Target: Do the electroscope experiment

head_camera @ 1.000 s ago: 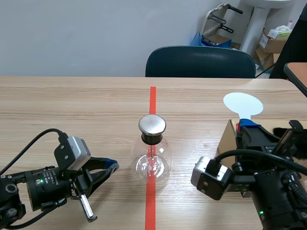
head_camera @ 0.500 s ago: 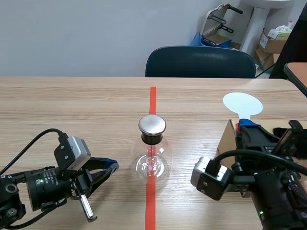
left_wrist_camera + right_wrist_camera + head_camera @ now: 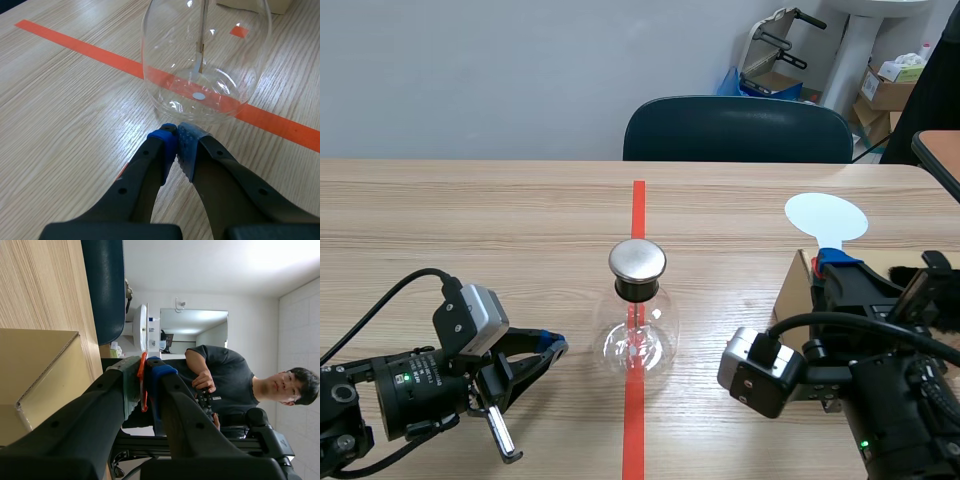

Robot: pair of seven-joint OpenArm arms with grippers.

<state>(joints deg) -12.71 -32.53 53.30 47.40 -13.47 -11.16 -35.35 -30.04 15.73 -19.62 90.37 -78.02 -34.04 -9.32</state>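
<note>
Centrally, item one: electroscope [image 3: 638, 325], a clear glass flask with a black neck and round metal cap [image 3: 637, 261], upright on the orange-red tape line of the wooden table [image 3: 470, 220]; a thin rod hangs inside it. Item two: left gripper [image 3: 556, 347], low over the table, tips just short of the glass, pads pressed together on nothing. Item three: right gripper [image 3: 840, 262], by a cardboard box [image 3: 796, 285], jaws clamped on the orange-red handle of a white paddle [image 3: 827, 216], disc uppermost, well apart from the flask. Also: dark chair [image 3: 740, 130] behind the table; a person [image 3: 225, 380] in the right wrist view.
</note>
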